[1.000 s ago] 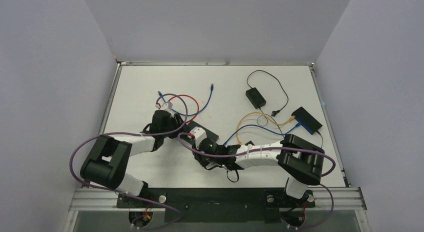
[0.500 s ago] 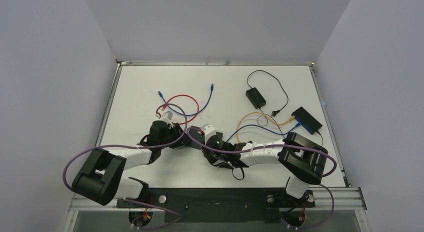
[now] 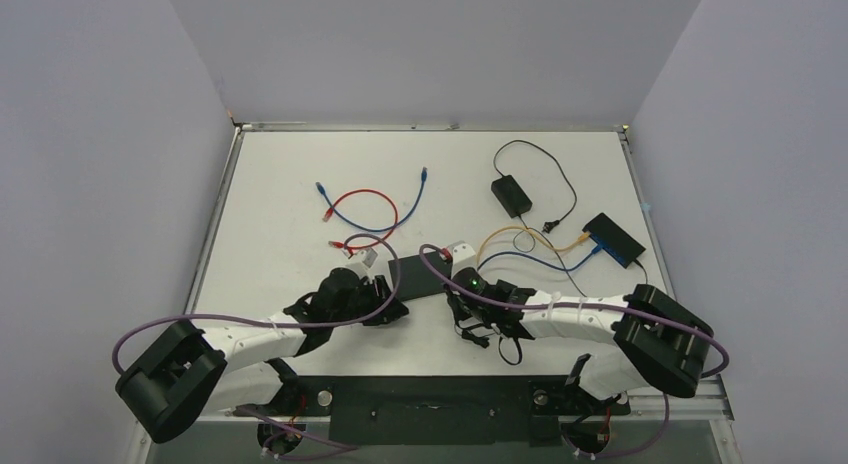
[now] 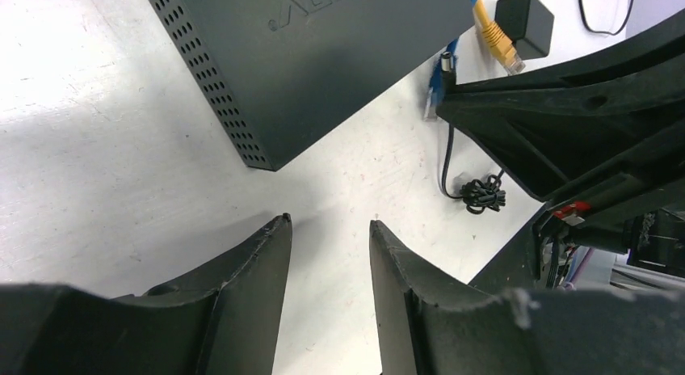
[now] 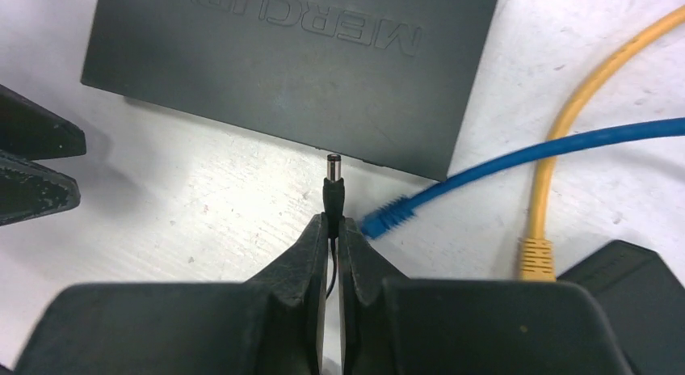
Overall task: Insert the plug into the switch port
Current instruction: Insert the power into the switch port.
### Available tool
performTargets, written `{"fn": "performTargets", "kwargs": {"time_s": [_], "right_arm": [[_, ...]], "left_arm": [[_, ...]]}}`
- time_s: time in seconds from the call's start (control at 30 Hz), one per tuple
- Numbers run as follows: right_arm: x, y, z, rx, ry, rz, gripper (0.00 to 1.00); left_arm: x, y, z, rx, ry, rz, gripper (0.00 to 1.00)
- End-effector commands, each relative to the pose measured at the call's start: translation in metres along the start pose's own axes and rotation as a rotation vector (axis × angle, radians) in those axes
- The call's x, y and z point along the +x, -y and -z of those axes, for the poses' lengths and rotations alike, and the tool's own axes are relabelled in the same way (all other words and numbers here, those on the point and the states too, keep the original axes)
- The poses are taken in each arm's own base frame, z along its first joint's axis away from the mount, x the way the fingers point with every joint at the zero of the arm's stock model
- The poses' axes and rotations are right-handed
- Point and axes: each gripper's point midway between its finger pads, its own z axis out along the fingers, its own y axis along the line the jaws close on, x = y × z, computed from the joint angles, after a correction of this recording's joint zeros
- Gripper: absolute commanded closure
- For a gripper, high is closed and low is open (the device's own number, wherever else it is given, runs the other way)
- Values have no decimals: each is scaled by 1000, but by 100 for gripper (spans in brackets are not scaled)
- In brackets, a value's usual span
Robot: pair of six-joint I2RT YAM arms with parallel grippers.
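The black switch point(image 3: 415, 274) lies flat near the table's middle front. In the right wrist view its lid point(image 5: 291, 60) fills the top. My right gripper point(image 5: 332, 221) is shut on the thin black barrel plug point(image 5: 333, 185). The plug's metal tip points at the switch's near side wall, a short gap away. In the top view the right gripper point(image 3: 452, 296) is at the switch's right end. My left gripper point(image 4: 327, 225) is open and empty, just off a corner of the switch point(image 4: 315, 52). In the top view the left gripper point(image 3: 385, 309) is at the switch's near left.
A blue network plug point(image 5: 388, 216) and a yellow one point(image 5: 533, 258) lie right of the barrel plug, beside a black adapter point(image 5: 622, 270). Farther back are a power brick point(image 3: 511, 195), a second switch point(image 3: 614, 239) and loose red and blue cables point(image 3: 365, 204).
Both arms have swung right. My left gripper has drawn back to the switch's near left. My right gripper has moved to the switch's right end. The switch sits slightly farther right.
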Motion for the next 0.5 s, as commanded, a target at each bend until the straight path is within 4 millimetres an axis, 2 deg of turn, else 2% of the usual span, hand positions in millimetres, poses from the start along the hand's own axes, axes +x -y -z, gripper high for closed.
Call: {"fn": "performTargets", "kwargs": {"time_s": [0.0,0.13,0.17,0.2,0.23,0.27,0.3,0.33,0.37,0.4,0.43,0.47], "right_arm": [[-10,13,17,54,36,-11,100],[-11,17,29,56,54,-31,100],[-9,18,31,55,52,-34,100],[-12,17,32,48,60,-44,100],[-12,16,33,45,63,-49,100],[-13,14,34,37,70,-56,100],[-15,12,34,30,80,-61,100],[-16,9,35,19,83,-68,100],[-20,6,35,7,95,-74,100],[-19,2,33,-5,92,-78,100],[-23,-2,33,-16,100,-82,100],[-21,-6,31,-24,89,-77,100]], "left_arm": [[-23,17,7,11,78,-26,62],[-55,38,17,-3,136,-98,62],[-58,38,18,-17,138,-120,61],[-68,47,19,-5,156,-134,61],[-71,47,18,-18,150,-152,61],[-82,57,19,-3,170,-163,61],[-85,56,16,-14,163,-182,61],[-96,65,16,-2,179,-191,61],[-99,63,11,-13,170,-202,61],[-109,71,11,2,184,-210,61],[-112,68,4,-5,167,-218,61],[-123,76,2,8,179,-223,60]]}}
